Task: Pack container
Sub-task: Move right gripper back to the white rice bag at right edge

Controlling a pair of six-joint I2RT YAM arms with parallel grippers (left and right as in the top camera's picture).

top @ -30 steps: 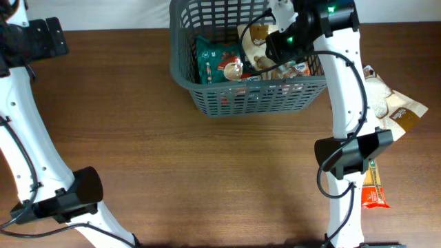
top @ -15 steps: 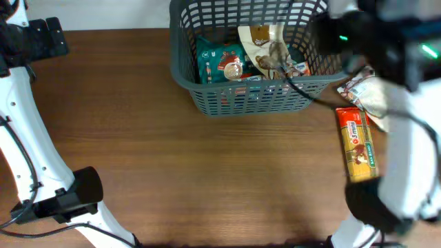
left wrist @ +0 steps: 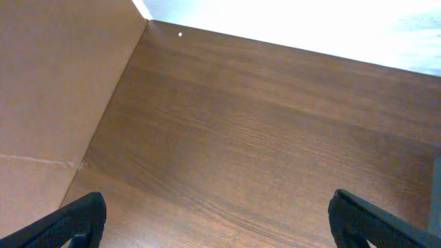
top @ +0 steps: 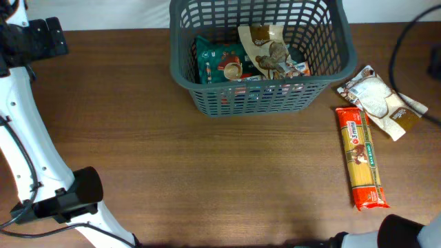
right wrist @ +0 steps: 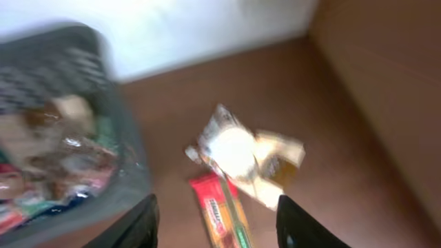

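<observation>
The container (top: 207,96) sits at the far edge of the tabletop, right of centre, holding a teal packet (top: 217,62) and a brown-and-cream pouch (top: 265,52), its right wall standing between them and a white packet (top: 377,100) and a long red-and-yellow pasta packet (top: 362,157) lying near the right edge. The right arm, over the basket a second ago, has swung out of the overhead view, uncovering the pasta packet. The right gripper (right wrist: 217,224), blurred, hangs spread and empty above both loose packets, while the left gripper (left wrist: 220,220) gapes wide over bare wood at the far left corner
</observation>
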